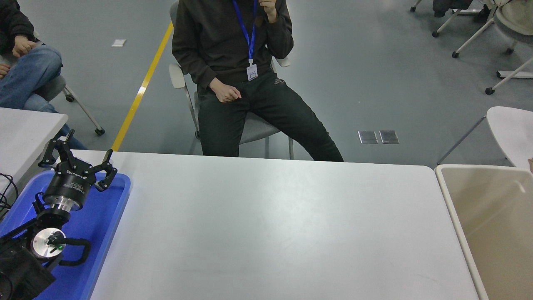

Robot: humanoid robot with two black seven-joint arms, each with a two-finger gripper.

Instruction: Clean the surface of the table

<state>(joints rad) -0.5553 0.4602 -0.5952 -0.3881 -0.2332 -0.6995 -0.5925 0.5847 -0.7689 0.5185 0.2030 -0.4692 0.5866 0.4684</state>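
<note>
Table surface (pixel 270 233): broad white top, filling the centre and foreground. Left gripper (pixel 77 156): parked at eight o'clock over the blue tray (pixel 104 233), fingers spread wide, holding nothing. Right gripper: out of sight; only a sliver of something tan shows at the three o'clock edge, too small to identify. Beige bin (pixel 491 225): at four o'clock, just beside the table's right end. Seated person (pixel 233 75): at twelve o'clock, beyond the far edge. Second person (pixel 25 66): at ten o'clock.
</note>
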